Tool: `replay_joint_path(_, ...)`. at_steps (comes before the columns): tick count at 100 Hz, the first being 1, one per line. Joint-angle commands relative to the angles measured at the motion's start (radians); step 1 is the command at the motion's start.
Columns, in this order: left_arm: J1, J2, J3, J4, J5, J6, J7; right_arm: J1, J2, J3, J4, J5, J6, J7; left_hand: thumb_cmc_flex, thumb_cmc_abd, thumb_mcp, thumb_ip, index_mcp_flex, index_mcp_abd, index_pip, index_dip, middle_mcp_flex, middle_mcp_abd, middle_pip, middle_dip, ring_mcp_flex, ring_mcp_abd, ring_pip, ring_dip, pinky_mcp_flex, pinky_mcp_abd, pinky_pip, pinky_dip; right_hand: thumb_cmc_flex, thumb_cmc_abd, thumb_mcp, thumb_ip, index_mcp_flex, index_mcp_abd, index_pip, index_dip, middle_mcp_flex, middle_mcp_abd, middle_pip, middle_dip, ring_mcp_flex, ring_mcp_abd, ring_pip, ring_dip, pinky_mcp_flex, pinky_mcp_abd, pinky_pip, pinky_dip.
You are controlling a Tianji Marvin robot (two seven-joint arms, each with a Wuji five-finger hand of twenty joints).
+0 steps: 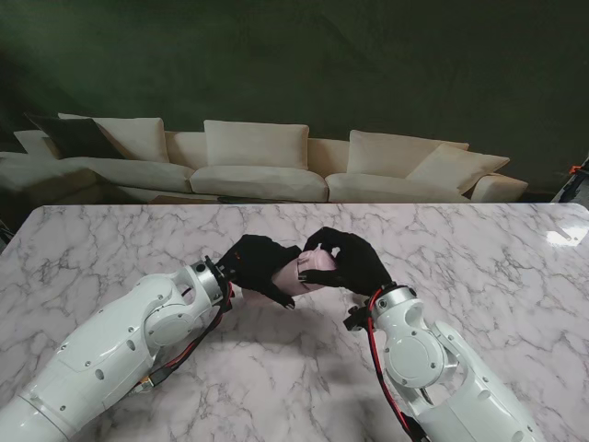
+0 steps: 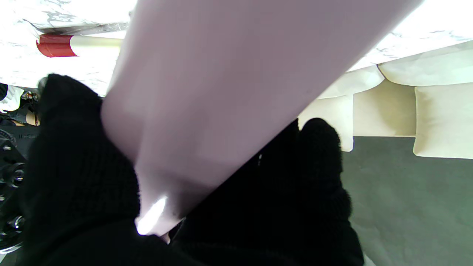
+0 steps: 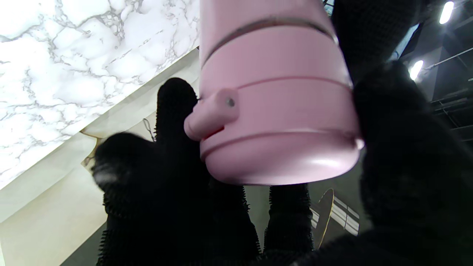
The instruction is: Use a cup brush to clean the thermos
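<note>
Our left hand point(image 1: 259, 265), in a black knit glove, grips the smooth pale-pink body of the thermos point(image 1: 308, 270), held lying sideways over the middle of the white, grey-veined marble worktop point(image 1: 110, 249). Our right hand point(image 1: 348, 261), gloved alike, clasps its ridged, rounded lid point(image 3: 273, 111). We can read no writing on it.

1. The thermos point(image 1: 311, 268) is light pink, and its lid point(image 3: 281, 122) is pink too.
2. The left robot hand point(image 1: 258, 264) wears a black glove.
3. The right robot hand point(image 1: 350, 261) wears a black glove too.
4. The tabletop point(image 1: 110, 249) is white with grey wiggly lines, like marble.
5. The robot arms point(image 1: 120, 345) are white with red and black wires.
6. The sofa point(image 1: 258, 161) is cream.
7. The wall point(image 1: 368, 55) is dark green.
8. A stick point(image 2: 79, 44) is cream with a red tip.
</note>
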Motion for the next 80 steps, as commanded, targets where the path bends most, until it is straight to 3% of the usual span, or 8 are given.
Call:
replay_joint_path(1, -0.011, -0.009, 0.002, -0.01, -0.004, 0.002, -0.007, -0.001, -0.013, -0.017, 0.005, -0.008, 0.017, -0.005, 0.482, 0.261, 0.336, 0.057, 0.072, -0.234, 0.083, 0.026, -0.019, -0.033, 0.044, 0.024, 0.07, -0.078, 0.209, 0.064, 0.001, -0.111, 0.056, 0.017, 0.18, 0.158, 0.134, 0.067, -0.008, -0.13, 0.089, 0.001, 0.204, -0.13, 0.102, 0.007, 0.144, -0.067, 0.058, 0.023, 0.02, -0.04, 0.064, 0.011)
replay_joint_path(23, -0.012, -0.009, 0.004, -0.011, -0.005, 0.0, -0.007, 0.02, -0.025, -0.053, 0.028, -0.054, 0.051, -0.068, 0.482, 0.261, 0.335, 0.057, 0.072, -0.233, 0.082, 0.026, -0.02, -0.032, 0.045, 0.024, 0.07, -0.076, 0.21, 0.063, -0.001, -0.11, 0.057, 0.017, 0.0, 0.183, 0.094, 0.058, 0.018, -0.024, -0.004, -0.077, 0.378, -0.123, 0.056, -0.067, 0.145, -0.002, 0.22, 0.059, 0.048, 0.007, 0.2, 0.025)
replay_joint_path(27, -0.012, -0.009, 0.006, -0.011, -0.005, -0.001, -0.007, 0.024, -0.027, -0.059, 0.033, -0.063, 0.059, -0.079, 0.483, 0.261, 0.335, 0.057, 0.071, -0.233, 0.081, 0.026, -0.02, -0.032, 0.046, 0.024, 0.07, -0.077, 0.21, 0.063, -0.001, -0.11, 0.058, 0.017, -0.093, 0.2, 0.122, 0.08, 0.046, 0.006, -0.058, -0.052, 0.395, -0.116, 0.052, -0.071, 0.144, 0.01, 0.246, 0.055, 0.051, 0.021, 0.221, 0.024)
replay_joint_path(30, -0.013, -0.009, 0.007, -0.01, -0.006, -0.001, -0.008, 0.026, -0.029, -0.064, 0.035, -0.068, 0.067, -0.089, 0.482, 0.26, 0.334, 0.057, 0.072, -0.234, 0.082, 0.027, -0.019, -0.032, 0.046, 0.024, 0.07, -0.076, 0.21, 0.063, -0.001, -0.11, 0.058, 0.017, -0.158, 0.213, 0.142, 0.139, 0.061, 0.031, -0.108, -0.002, 0.406, -0.111, 0.05, -0.073, 0.143, 0.022, 0.265, 0.053, 0.053, 0.03, 0.236, 0.023)
replay_joint_path(37, -0.014, -0.01, 0.01, -0.009, -0.007, 0.0, -0.008, 0.03, -0.032, -0.074, 0.037, -0.085, 0.088, -0.106, 0.483, 0.261, 0.335, 0.057, 0.072, -0.233, 0.082, 0.027, -0.02, -0.032, 0.046, 0.024, 0.069, -0.076, 0.21, 0.063, -0.001, -0.111, 0.058, 0.017, -0.236, 0.264, 0.008, 0.13, 0.054, 0.08, -0.172, 0.041, 0.42, -0.105, 0.056, -0.071, 0.142, 0.038, 0.31, 0.059, 0.062, 0.042, 0.281, 0.028)
replay_joint_path(49, -0.012, -0.01, 0.01, -0.01, -0.01, 0.002, -0.01, 0.034, -0.032, -0.091, 0.039, -0.137, 0.128, -0.127, 0.483, 0.262, 0.335, 0.057, 0.073, -0.234, 0.082, 0.027, -0.02, -0.032, 0.046, 0.024, 0.07, -0.075, 0.211, 0.063, 0.0, -0.11, 0.059, 0.017, -0.381, 0.321, -0.191, 0.144, -0.035, 0.145, -0.248, 0.016, 0.375, -0.117, 0.097, -0.053, 0.143, 0.035, 0.324, 0.042, 0.06, 0.082, 0.288, -0.017)
replay_joint_path(65, -0.012, -0.009, 0.01, -0.012, -0.012, 0.002, -0.018, 0.033, -0.039, -0.102, 0.034, -0.138, 0.169, -0.147, 0.483, 0.263, 0.335, 0.057, 0.071, -0.234, 0.08, 0.026, -0.021, -0.032, 0.046, 0.023, 0.07, -0.073, 0.212, 0.063, -0.002, -0.109, 0.059, 0.017, -0.644, 0.385, -0.066, 0.161, -0.28, 0.147, -0.35, -0.074, 0.237, -0.126, 0.098, -0.054, 0.14, 0.041, 0.21, -0.006, 0.039, 0.127, 0.24, -0.122)
replay_joint_path(80, -0.012, -0.009, 0.014, -0.009, -0.014, 0.003, -0.022, 0.027, -0.039, -0.099, 0.012, -0.128, 0.205, -0.131, 0.483, 0.264, 0.334, 0.056, 0.071, -0.233, 0.079, 0.026, -0.021, -0.032, 0.046, 0.023, 0.068, -0.073, 0.211, 0.062, -0.003, -0.108, 0.058, 0.016, -0.753, 0.461, -0.06, 0.169, -0.387, 0.109, -0.381, -0.107, 0.094, -0.122, 0.05, -0.084, 0.062, 0.057, 0.109, -0.011, -0.048, 0.181, 0.2, -0.146)
